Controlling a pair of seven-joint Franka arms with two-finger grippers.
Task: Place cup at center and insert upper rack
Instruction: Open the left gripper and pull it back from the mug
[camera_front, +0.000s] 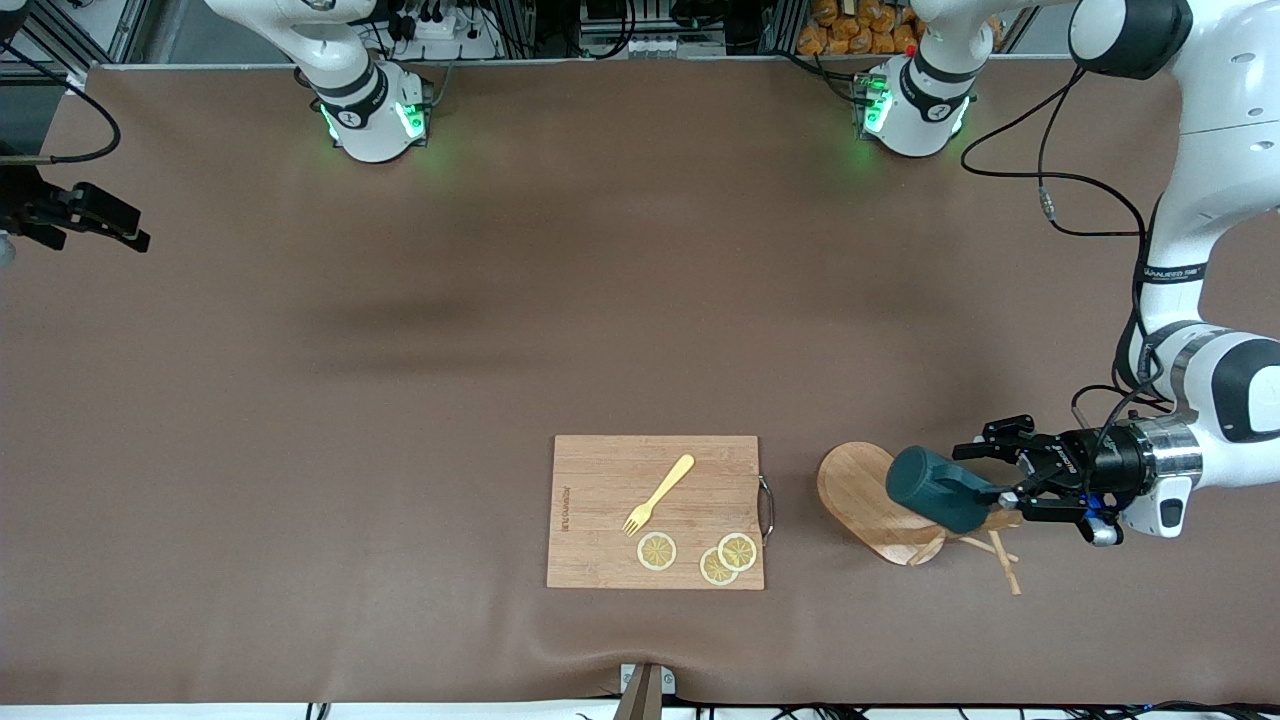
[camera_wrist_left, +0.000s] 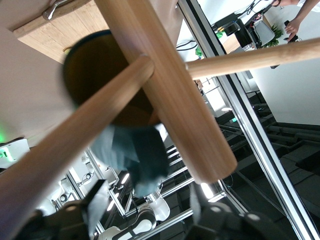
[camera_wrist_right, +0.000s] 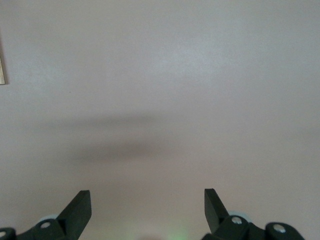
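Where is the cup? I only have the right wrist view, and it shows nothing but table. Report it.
Observer: The cup is at the upper rack, among its pegs, toward the left arm's end of the table.
Operator: Give me the left gripper.
Observer: The left gripper is at the cup, over the rack.
Operator: Now place my gripper.
Observer: The right gripper waits open toward the right arm's end, well away from the cutting board beside the rack.
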